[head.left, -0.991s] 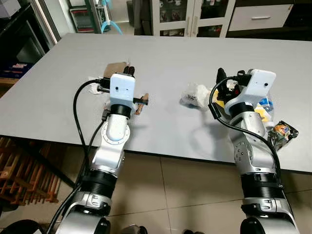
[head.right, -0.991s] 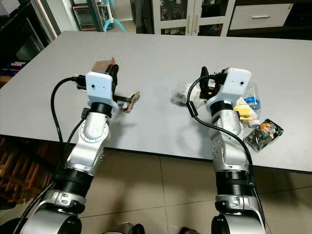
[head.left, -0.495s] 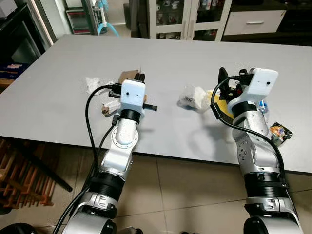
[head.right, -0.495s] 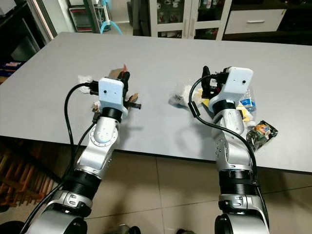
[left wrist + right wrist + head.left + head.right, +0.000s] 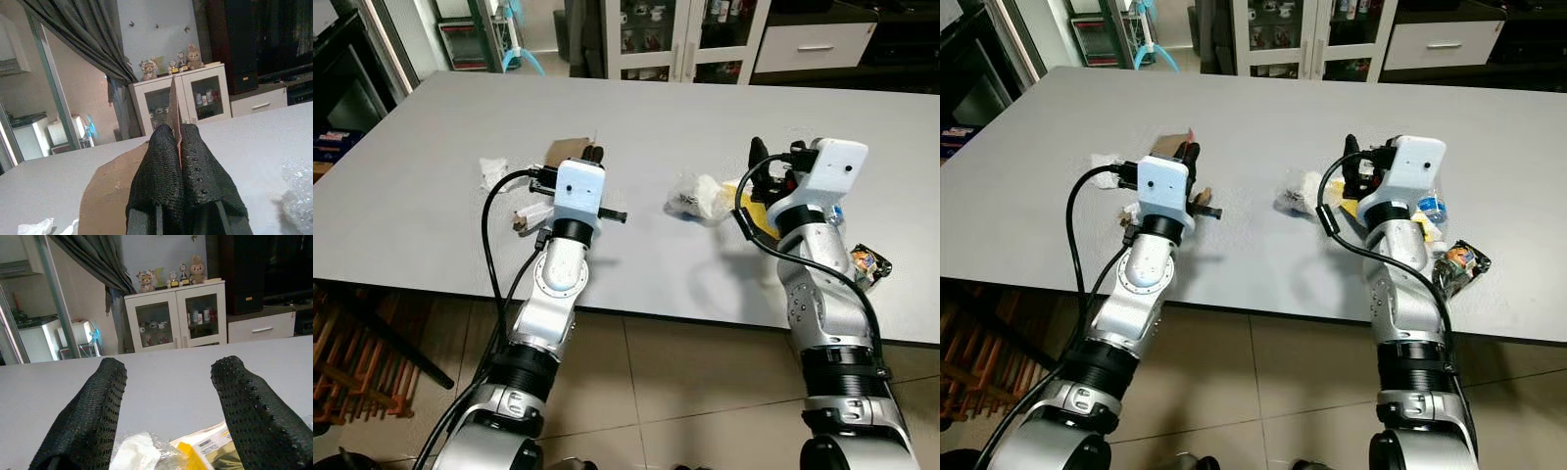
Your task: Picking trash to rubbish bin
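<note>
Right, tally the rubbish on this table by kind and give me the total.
cardboard piece: 1
white tissue: 1
small wrapper: 1
crumpled plastic bag: 1
yellow packet: 1
plastic bottle: 1
dark snack wrapper: 1
Total: 7
</note>
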`<state>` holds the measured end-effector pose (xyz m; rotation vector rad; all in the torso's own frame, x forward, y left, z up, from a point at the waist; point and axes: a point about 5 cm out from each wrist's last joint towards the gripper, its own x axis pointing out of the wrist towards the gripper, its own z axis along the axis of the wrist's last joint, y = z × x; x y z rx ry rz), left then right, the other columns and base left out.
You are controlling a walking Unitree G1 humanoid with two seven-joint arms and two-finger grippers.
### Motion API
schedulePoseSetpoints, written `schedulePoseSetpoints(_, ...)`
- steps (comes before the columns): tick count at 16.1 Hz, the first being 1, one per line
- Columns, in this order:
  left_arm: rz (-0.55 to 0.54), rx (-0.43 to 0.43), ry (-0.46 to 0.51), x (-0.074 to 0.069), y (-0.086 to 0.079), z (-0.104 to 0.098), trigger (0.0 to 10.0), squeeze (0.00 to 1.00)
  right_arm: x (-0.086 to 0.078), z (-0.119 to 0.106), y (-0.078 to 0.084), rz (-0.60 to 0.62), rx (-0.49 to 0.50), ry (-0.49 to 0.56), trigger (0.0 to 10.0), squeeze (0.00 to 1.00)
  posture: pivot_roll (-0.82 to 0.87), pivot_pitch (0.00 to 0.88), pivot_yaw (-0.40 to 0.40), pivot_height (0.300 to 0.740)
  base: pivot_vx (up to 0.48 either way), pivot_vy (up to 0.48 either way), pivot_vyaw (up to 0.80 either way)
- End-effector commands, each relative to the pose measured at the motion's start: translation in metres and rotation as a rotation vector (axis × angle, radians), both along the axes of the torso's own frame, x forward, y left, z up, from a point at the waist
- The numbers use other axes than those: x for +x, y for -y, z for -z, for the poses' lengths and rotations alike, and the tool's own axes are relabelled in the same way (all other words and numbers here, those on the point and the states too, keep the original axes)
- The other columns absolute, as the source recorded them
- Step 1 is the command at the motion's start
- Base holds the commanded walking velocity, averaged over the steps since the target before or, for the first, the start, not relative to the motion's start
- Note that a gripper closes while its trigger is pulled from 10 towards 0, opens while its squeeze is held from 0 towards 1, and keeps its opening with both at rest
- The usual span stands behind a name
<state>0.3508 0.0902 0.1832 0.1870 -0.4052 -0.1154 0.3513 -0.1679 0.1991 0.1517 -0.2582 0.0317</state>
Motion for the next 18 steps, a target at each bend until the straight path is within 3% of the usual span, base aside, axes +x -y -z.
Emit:
schedulePoseSetpoints(1,-0.019,-0.003,0.02,0.0017,-0.0033,-0.0057,10.0,0.0,0.0016,-0.0018,-0.0037,-0.006,0.005,0.005,10.0,0.0,-0.06,0.065,0.021,0.74,0.0,0.0,0.0)
schedulePoseSetpoints(18,0.002,-0.006,0.009,0.0025,0.0008,-0.0058,10.0,0.0,0.0006,0.0059,-0.0057,0.003,0.016,-0.025,10.0,0.0,-0.06,0.077,0.037,0.74,0.0,0.0,0.0)
